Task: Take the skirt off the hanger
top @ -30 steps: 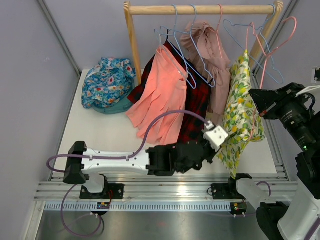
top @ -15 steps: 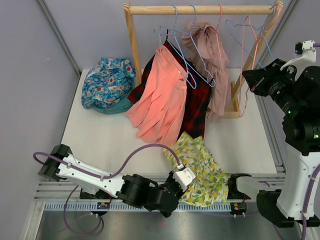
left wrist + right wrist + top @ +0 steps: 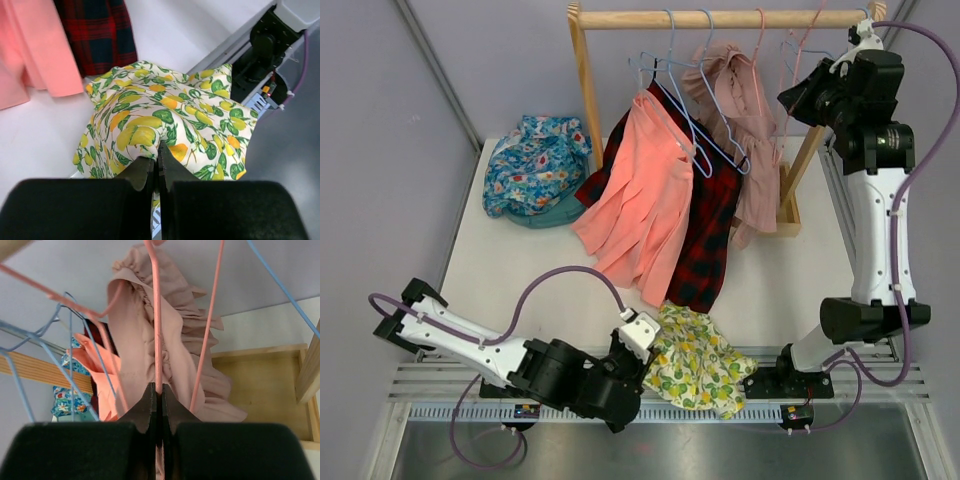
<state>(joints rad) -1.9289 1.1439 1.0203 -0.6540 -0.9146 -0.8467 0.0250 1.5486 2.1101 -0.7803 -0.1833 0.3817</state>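
The lemon-print skirt (image 3: 698, 362) lies crumpled on the table's near edge, off its hanger; it fills the left wrist view (image 3: 165, 110). My left gripper (image 3: 642, 338) is shut on a fold of the skirt (image 3: 156, 156). My right gripper (image 3: 798, 95) is high up by the wooden rail (image 3: 720, 18), shut on the pink wire hanger (image 3: 156, 330), which is empty and hangs at the rail's right end (image 3: 798, 45).
A salmon garment (image 3: 645, 185) and a red plaid one (image 3: 712, 225) hang on blue hangers, a dusty pink ruffled one (image 3: 752, 130) on a pink hanger. A blue floral pile (image 3: 535, 165) lies at the back left. The rack's wooden foot (image 3: 787, 205) stands right.
The skirt came off the hanger and my left gripper pulled it down to the table's near edge. My right gripper moved the empty pink hanger across to the rail.
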